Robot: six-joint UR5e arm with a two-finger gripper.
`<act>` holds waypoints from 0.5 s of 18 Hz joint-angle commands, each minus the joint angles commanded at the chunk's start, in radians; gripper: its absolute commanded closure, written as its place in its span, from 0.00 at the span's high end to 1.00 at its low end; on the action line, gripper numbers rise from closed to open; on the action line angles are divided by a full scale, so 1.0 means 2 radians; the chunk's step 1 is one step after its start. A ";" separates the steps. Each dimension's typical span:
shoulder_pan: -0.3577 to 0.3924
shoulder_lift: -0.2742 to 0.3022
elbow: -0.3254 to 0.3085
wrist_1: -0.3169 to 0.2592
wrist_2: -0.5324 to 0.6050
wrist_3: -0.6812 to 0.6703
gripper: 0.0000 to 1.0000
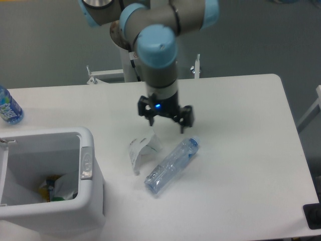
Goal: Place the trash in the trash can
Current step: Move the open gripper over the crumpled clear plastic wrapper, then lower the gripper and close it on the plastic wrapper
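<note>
Here we hold the gripper [166, 125] spread open and empty above the wrapper [142, 149] and crushed bottle [172, 164], which lie right of the trash can [86, 170]; closing off-centre could nudge either away.

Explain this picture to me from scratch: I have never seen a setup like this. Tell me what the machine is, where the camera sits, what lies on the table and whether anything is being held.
The machine is a jointed robot arm ending in a two-finger gripper, its fingers spread and empty. One fixed camera looks down on the white table from the front. Just below the gripper lie two pieces of trash: a crumpled white wrapper and, to its right, a crushed clear bottle. At the lower left stands an open white trash can with some rubbish already inside. A blue-labelled bottle stands at the table's far left edge. Nothing is held yet.
</note>
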 joint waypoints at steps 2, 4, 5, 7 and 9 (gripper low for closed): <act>-0.003 -0.017 -0.008 0.001 0.002 0.002 1.00; -0.010 -0.024 -0.015 0.002 0.003 0.001 1.00; -0.011 -0.026 -0.019 0.002 0.003 0.000 1.00; -0.012 -0.035 -0.025 0.012 0.004 -0.002 1.00; -0.014 -0.038 -0.027 0.023 0.005 -0.001 1.00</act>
